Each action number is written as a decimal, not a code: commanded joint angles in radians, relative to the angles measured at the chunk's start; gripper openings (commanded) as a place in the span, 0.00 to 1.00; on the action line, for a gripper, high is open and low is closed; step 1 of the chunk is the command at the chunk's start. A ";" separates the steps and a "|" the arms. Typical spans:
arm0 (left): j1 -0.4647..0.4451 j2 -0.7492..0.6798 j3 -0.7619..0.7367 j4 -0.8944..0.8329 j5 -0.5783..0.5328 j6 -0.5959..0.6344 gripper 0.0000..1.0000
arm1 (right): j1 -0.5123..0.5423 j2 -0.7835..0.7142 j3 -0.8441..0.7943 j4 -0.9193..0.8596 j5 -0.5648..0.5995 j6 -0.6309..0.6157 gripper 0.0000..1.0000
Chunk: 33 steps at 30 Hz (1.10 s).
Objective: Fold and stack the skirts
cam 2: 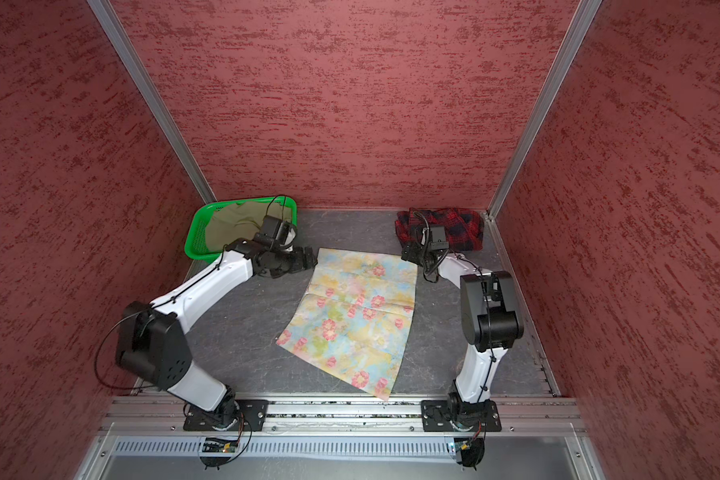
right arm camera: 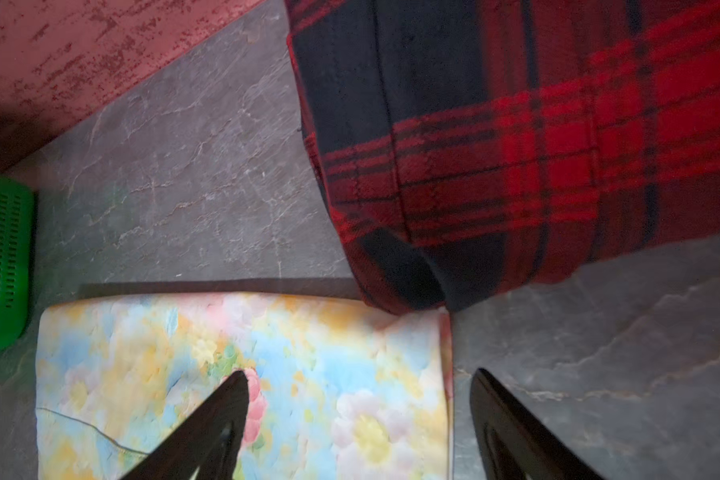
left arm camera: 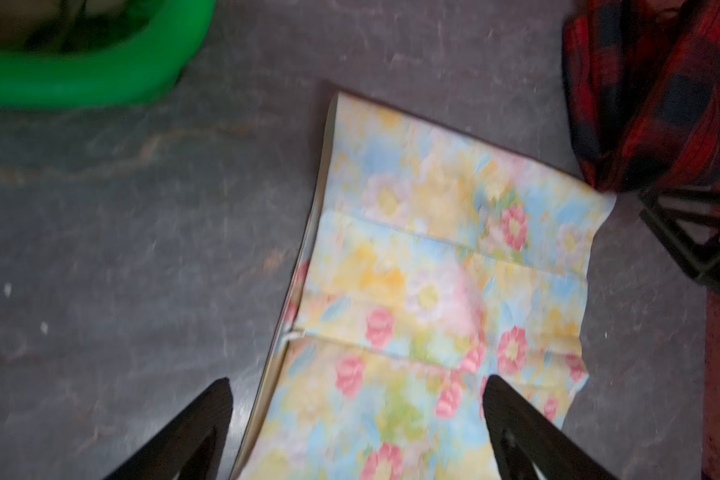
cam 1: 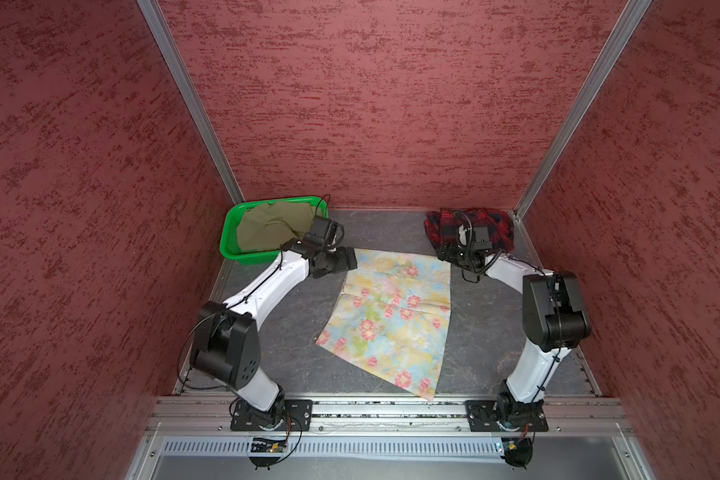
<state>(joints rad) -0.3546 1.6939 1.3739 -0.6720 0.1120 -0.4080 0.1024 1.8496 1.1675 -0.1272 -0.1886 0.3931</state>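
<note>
Left gripper (left arm camera: 356, 380) wide open, holding nothing, straddling the left edge of the floral skirt (cam 1: 391, 316), which lies flat mid-bench (cam 1: 292, 324). Right gripper (right arm camera: 360, 374) also spread, empty, over that skirt's far right corner. Plaid skirt (cam 1: 497, 228) bunched in the far right corner, touching the floral one. Khaki skirt (cam 1: 267, 226) sits in the green basket (cam 1: 229, 243), far left.

The flowered skirt (cam 1: 391, 316) is spread across the middle of the table (cam 1: 300, 316). The plain skirt (cam 1: 271, 228) is kept in the basket (cam 1: 229, 245) at the far left corner; the plaid skirt (cam 1: 495, 224) is laid at the far right corner.
</note>
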 commanded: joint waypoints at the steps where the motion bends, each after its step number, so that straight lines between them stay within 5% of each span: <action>1: 0.014 0.153 0.104 0.036 0.037 0.122 0.93 | 0.001 -0.010 -0.019 0.075 -0.030 -0.011 0.75; 19: 0.032 0.482 0.224 0.376 0.064 0.167 0.85 | 0.001 -0.020 -0.101 0.167 -0.042 -0.001 0.53; 26: 0.041 0.536 0.272 0.400 0.118 0.158 0.72 | -0.002 -0.005 -0.098 0.174 -0.019 0.001 0.52; 33: 0.041 0.553 0.297 0.395 0.151 0.161 0.48 | -0.032 0.028 -0.079 0.165 -0.013 0.024 0.51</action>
<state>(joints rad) -0.3187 2.2215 1.6501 -0.2974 0.2348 -0.2565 0.0864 1.8591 1.0740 0.0257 -0.2234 0.4057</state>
